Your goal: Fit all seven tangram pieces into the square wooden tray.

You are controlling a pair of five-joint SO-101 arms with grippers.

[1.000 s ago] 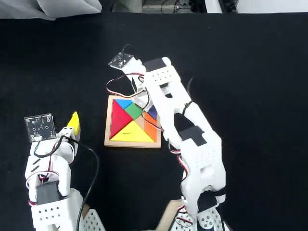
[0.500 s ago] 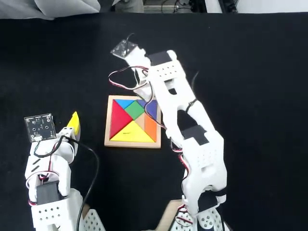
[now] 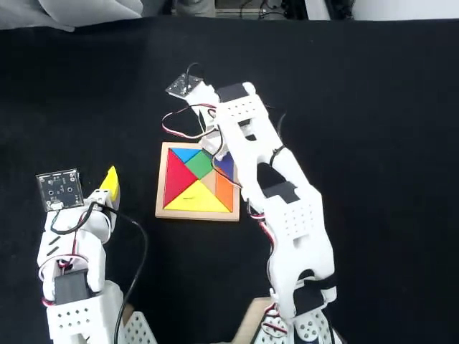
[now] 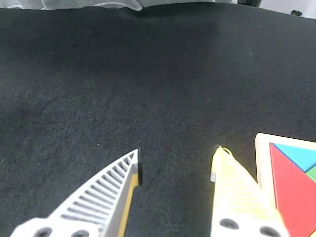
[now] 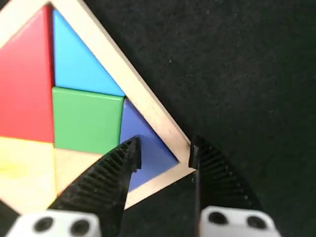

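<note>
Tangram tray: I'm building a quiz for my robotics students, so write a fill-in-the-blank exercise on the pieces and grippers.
In the wooden tray, the square piece is coloured ____. The right gripper hangs over a tray corner with its jaws ____. Under it lies the dark ____ triangle. The left gripper, over the black table, holds ____.
Missing words: green; open; blue; nothing.

**A robotics lab bench**

Black felt covers the counter (image 3: 373, 143). The white printed left arm (image 3: 72, 272) and right arm (image 3: 287, 215) at its near edge carry bare wires (image 3: 176, 122) and an open circuit board (image 3: 59, 188). Loose cables (image 3: 276, 8) and a grey cloth (image 3: 79, 11) line the far edge.
</note>
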